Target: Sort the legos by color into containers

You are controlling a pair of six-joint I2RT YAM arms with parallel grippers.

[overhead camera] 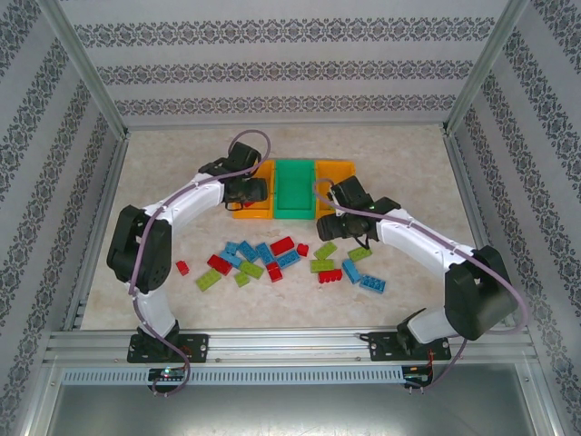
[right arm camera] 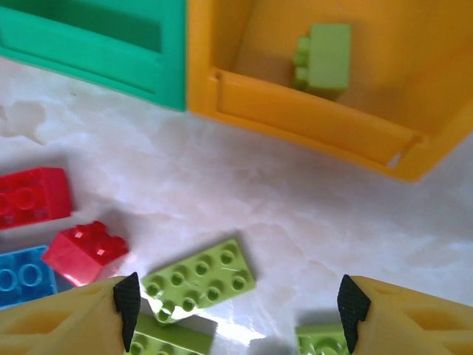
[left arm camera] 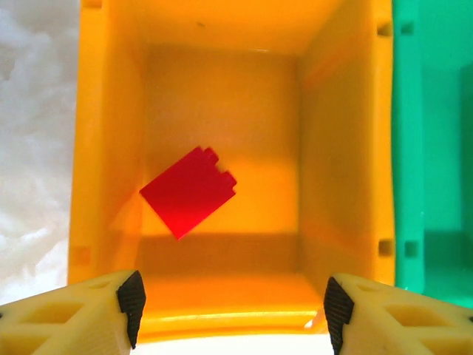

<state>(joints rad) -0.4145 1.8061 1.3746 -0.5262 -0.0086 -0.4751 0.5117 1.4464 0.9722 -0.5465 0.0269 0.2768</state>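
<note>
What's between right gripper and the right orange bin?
Right wrist view: one lime 2x4 brick by the right gripper, then bare table to the right orange bin.

Glossy smooth plastic bins (left arm camera: 347, 148) and studded plastic legos (right arm camera: 199, 277) sit on a polished marble-look table (right arm camera: 295, 200).

the left arm (overhead camera: 182, 204) rises from its base, folds at the elbow and reaches forward and inward, ending in the left gripper (overhead camera: 247, 191). seen from the left wrist, its jaws stand wide apart, the black pads (left arm camera: 131, 307) facing each other across the gap. the right arm (overhead camera: 418, 238) mirrors it, folded at the elbow and reaching inward to the right gripper (overhead camera: 327, 227). its pads (right arm camera: 127, 310) are likewise spread wide.
</note>
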